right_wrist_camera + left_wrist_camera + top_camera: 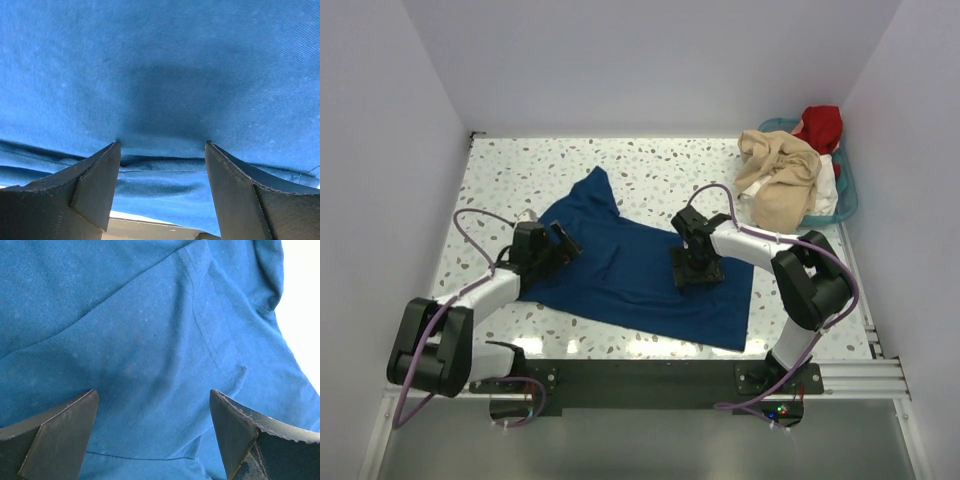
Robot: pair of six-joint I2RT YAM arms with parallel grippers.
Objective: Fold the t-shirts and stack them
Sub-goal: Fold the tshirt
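Shirts: four in view. One blue shirt [640, 270] lies spread over the middle of the table [660, 160], with one corner peaking toward upper centre and the lower right corner near the bottom edge of the tabletop. The other three are heaped in the one teal basket [848, 200] at upper right. The beige shirt [780, 180] drapes over the basket's left rim onto the table. The red shirt [823, 125] sits at the back, and the white shirt [828, 185] shows on the right, under the beige.

Arms: two, one gripper each.

The left gripper [563, 243] is at the left edge of the blue shirt, left of frame centre. In the left wrist view its fingers [65, 430] are spread wide with nothing between them. Blue cloth with a stitched seam fills the view behind them. Can't tell whether the tips touch the cloth.

The right gripper [698, 270] is over the shirt's middle, just right of frame centre. In the right wrist view its fingers [95, 185] are spread fairly wide and both tips are down on the blue cloth. A low ridge of cloth is bunched between them along the lower part of the frame. They press on the cloth and do not pinch it.
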